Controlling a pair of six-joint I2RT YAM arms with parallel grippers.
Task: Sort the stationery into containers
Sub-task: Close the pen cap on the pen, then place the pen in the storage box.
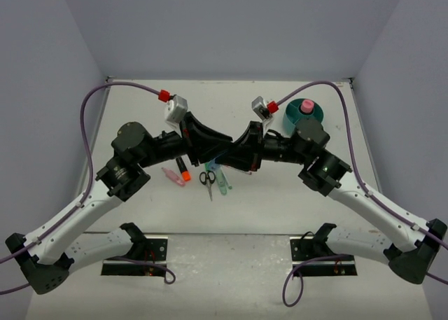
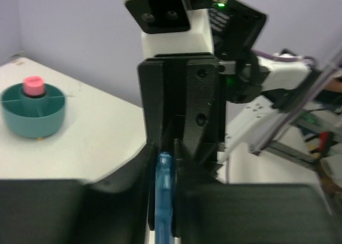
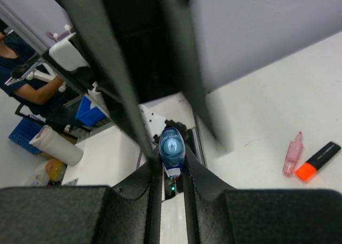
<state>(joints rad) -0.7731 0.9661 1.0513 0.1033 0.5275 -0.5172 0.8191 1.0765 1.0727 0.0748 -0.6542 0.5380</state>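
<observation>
Filed in organizer point(image 1: 316, 110), 1 o'clock on counter point(image 1: 280, 211): bottle point(image 1: 306, 106) only, in the centre well. Loose at 7 o'clock of where my tools meet: pink highlighter point(image 1: 173, 176), orange highlighter point(image 1: 183, 169), scissors point(image 1: 207, 178), green highlighter point(image 1: 222, 184). Aloft: blue piece point(image 3: 172, 148), pinched by my right tool point(image 3: 171, 164). It also sits between my left tool's point(image 2: 163, 169) fingers, but I cannot tell whether they grip it. My estimate: sorting hardly begun.
</observation>
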